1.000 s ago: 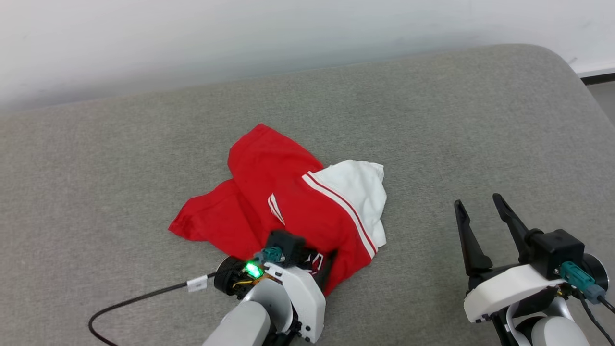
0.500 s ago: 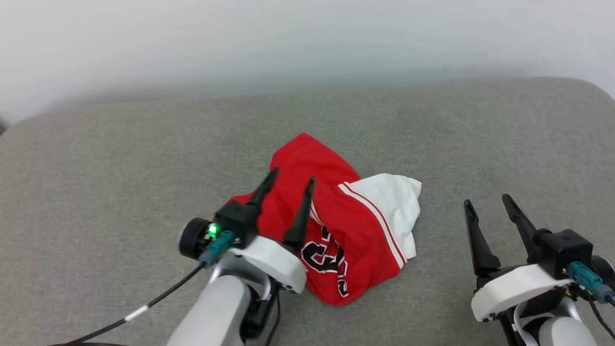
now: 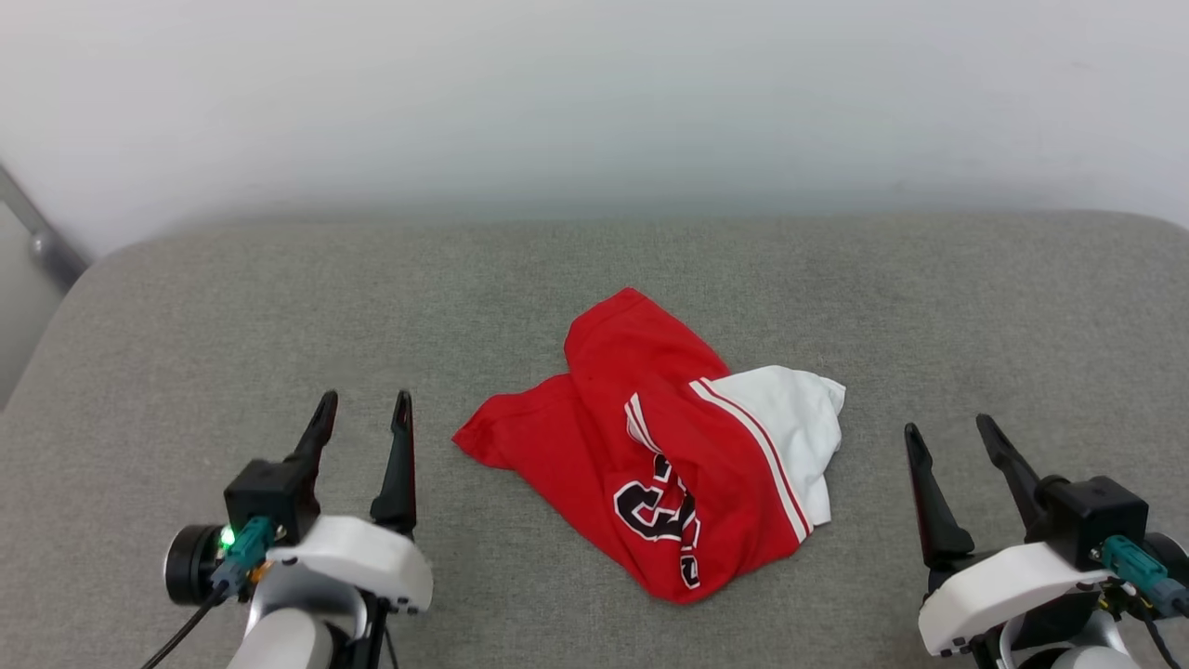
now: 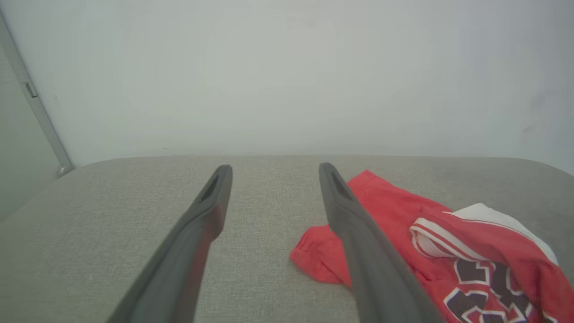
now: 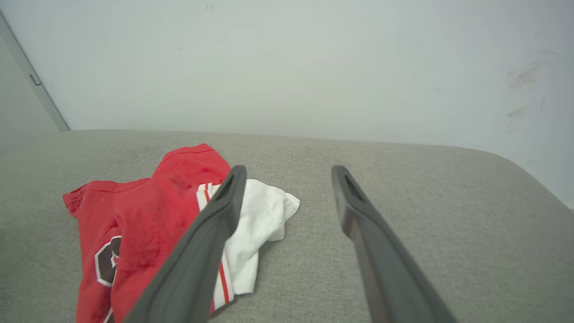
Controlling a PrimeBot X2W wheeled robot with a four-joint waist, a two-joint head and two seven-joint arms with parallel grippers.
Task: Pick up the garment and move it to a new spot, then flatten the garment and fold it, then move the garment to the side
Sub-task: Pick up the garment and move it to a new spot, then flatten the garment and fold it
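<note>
A grey fabric surface [image 3: 232, 316] with rounded far corners runs up to a plain pale wall [image 3: 594, 93]; a slanted grey strip [image 3: 37, 232] crosses the upper left of the head view. The garment [image 3: 669, 446] lies crumpled at the centre of the surface, red side up, with a white sleeve [image 3: 794, 418] bunched on its right. We see the left gripper [image 3: 364, 400] at lower left and the right gripper [image 3: 949, 426] at lower right. Each has its fingers spread, holds nothing and stands apart from the cloth. A green light [image 3: 226, 536] glows on the left wrist, and a dark cable [image 3: 181, 632] leaves the frame below it.

In the left wrist view we see the striped trim folded over close up. One finger there crosses in front of the red hem at centre right, and the frame's right and bottom edges cut the garment. In the right wrist view we see faint scuffs on the wall [image 5: 524, 76] at upper right. A finger there covers part of the sleeve, and the bottom edge cuts the red cloth. The black-and-white lettering [image 3: 655, 506] is folded and cannot be read whole.
</note>
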